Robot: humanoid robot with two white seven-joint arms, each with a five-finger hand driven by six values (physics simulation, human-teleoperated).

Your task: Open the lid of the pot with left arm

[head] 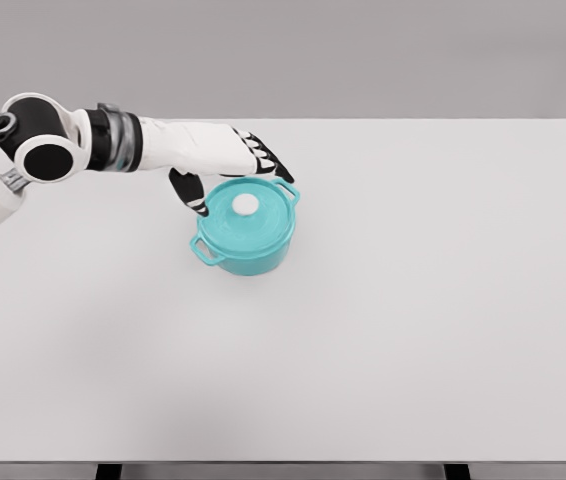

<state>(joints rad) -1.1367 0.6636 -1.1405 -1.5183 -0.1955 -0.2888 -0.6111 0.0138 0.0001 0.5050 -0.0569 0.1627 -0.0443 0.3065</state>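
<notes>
Head view: white table, grey wall

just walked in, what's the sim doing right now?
The left hand is reaching over a teal pot near the middle of the white table, fingers spread and holding nothing. The lid is on the pot, and its white knob is not gripped yet. The right arm isn't in view.

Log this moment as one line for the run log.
left hand: open, at teal pot's far-left rim | lid: on pot, white knob not gripped | right arm: out of view
</notes>
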